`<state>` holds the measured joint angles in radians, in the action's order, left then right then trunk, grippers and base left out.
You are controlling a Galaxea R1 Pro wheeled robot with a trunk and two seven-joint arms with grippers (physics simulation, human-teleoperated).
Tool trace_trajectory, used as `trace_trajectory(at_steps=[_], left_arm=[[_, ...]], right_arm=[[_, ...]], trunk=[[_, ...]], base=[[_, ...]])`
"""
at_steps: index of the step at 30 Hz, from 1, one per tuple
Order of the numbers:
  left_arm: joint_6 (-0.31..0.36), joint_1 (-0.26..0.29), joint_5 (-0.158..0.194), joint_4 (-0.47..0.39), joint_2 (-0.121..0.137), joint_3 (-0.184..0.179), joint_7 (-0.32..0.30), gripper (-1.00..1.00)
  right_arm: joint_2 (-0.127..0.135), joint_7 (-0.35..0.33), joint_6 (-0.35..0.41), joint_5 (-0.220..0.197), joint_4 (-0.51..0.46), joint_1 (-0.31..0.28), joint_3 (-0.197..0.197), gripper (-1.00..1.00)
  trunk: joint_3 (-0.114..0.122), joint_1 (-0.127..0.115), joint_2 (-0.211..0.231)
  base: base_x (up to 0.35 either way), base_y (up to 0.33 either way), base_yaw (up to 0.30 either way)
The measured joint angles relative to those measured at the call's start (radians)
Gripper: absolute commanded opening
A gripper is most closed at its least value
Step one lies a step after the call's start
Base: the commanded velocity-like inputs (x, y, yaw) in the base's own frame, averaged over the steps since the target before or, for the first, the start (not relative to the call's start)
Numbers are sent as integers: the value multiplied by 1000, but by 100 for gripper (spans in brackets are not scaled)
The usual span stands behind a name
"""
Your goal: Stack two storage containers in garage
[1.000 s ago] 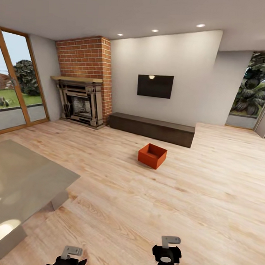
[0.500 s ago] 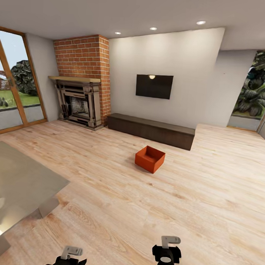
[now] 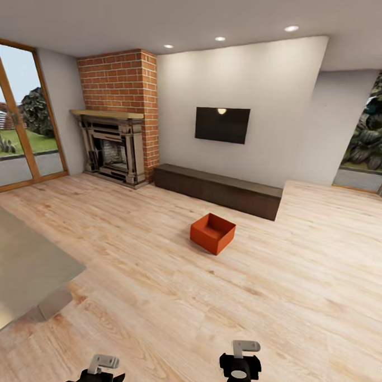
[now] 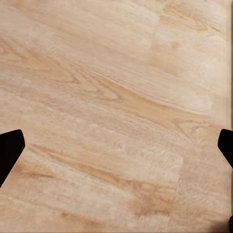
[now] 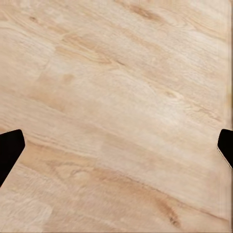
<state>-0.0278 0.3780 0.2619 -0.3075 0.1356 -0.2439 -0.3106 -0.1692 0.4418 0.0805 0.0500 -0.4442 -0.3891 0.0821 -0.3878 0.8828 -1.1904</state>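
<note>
One storage container (image 3: 212,233) sits on wood floor (image 3: 298,286); both arms' fingers (image 4: 10,150) (image 5: 10,149) spread wide (empty)

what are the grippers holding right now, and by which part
Nothing is held. In both wrist views the fingertips stand wide apart over bare wood-plank floor. The orange-red container sits untouched on the floor ahead, in front of the long dark cabinet.

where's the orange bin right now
In the head view, the storage container sits on the wood floor near centre, just before the long dark cabinet under the TV.
</note>
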Motion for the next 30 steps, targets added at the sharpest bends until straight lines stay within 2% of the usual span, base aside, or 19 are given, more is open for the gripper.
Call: trace_trajectory(at_steps=[30], left_arm=[[0, 0, 0, 0, 0, 0, 0, 100]], right_arm=[[0, 0, 0, 0, 0, 0, 0, 100]], trunk=[[0, 0, 0]], base=[[192, -301, 0]])
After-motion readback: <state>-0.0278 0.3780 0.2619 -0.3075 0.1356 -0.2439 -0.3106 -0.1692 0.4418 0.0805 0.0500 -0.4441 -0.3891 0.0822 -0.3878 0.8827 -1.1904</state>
